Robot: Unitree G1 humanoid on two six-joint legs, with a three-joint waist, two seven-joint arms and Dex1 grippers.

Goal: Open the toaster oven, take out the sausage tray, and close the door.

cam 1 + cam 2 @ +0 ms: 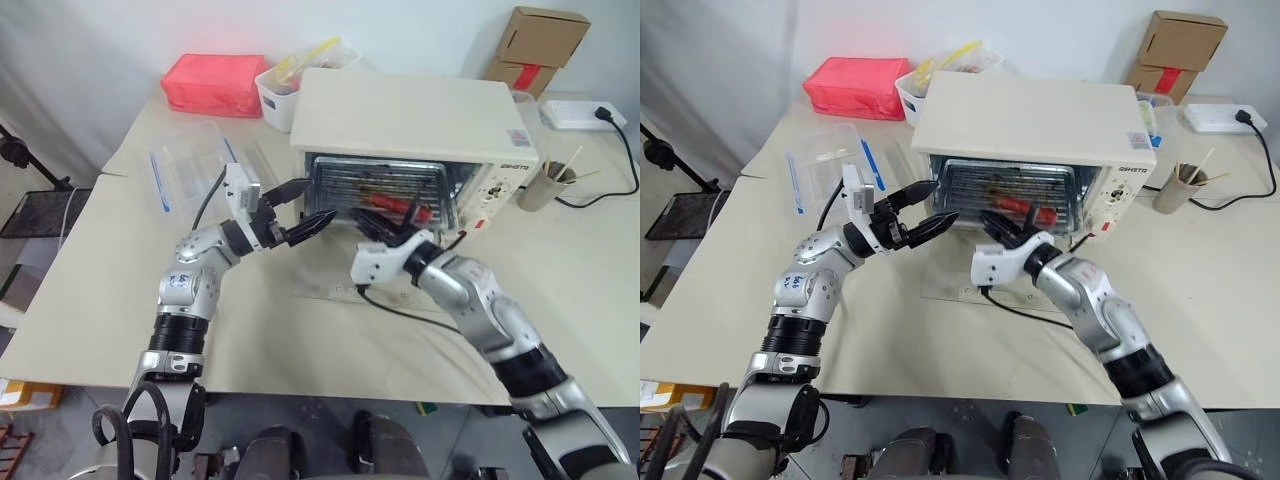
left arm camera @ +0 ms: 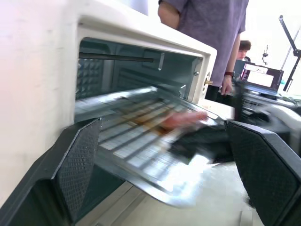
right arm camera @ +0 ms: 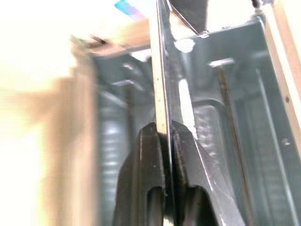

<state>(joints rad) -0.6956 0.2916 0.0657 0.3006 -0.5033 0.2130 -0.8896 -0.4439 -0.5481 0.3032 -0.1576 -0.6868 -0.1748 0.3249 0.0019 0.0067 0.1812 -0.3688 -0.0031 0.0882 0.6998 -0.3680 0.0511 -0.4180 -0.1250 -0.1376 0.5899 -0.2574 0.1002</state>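
Right pincer (image 1: 1002,228) clamps the sausage tray's (image 2: 141,141) rim; left pincer (image 1: 930,206) gapes wide beside it.

The oven (image 1: 410,130) stands on the table (image 1: 120,300). The tray (image 1: 375,190) lies in its opening, with the door (image 1: 350,290) flat before it. Boxes (image 1: 535,45) sit behind, a cup (image 1: 540,185) just right.

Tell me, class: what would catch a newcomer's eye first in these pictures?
Probably the cream toaster oven at the middle of the table, its door dropped flat in front. The right gripper is shut on the front edge of the sausage tray, which juts from the oven's mouth with a red sausage on it. The left gripper hangs open just left of the opening.
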